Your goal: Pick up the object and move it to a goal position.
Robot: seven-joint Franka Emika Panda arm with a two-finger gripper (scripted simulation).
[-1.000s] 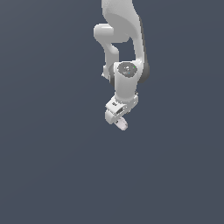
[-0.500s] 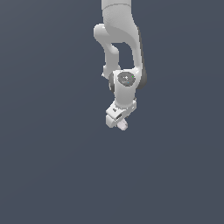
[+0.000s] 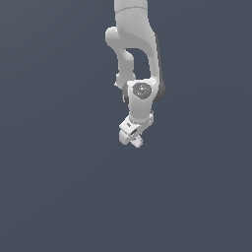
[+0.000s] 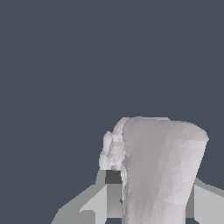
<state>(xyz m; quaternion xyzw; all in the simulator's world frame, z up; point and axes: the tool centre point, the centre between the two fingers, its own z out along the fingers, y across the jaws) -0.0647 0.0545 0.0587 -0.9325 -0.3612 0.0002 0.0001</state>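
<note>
Below the arm (image 3: 133,54), gripper (image 3: 134,141) hangs w/ fingers clamped on the object (image 4: 159,170), a pale lilac piece, above grey floor (image 3: 59,187)

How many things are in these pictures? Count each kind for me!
Robot arm: 1
Gripper: 1
Pale lilac piece between the gripper's fingers: 1
Total: 3

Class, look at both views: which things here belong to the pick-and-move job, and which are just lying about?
Belongs to the job:
- the object, a pale whitish-lilac piece held between the fingers
- the gripper, shut on it

Just lying about:
- nothing else shows; only the plain dark grey background. No goal marker is visible.
</note>
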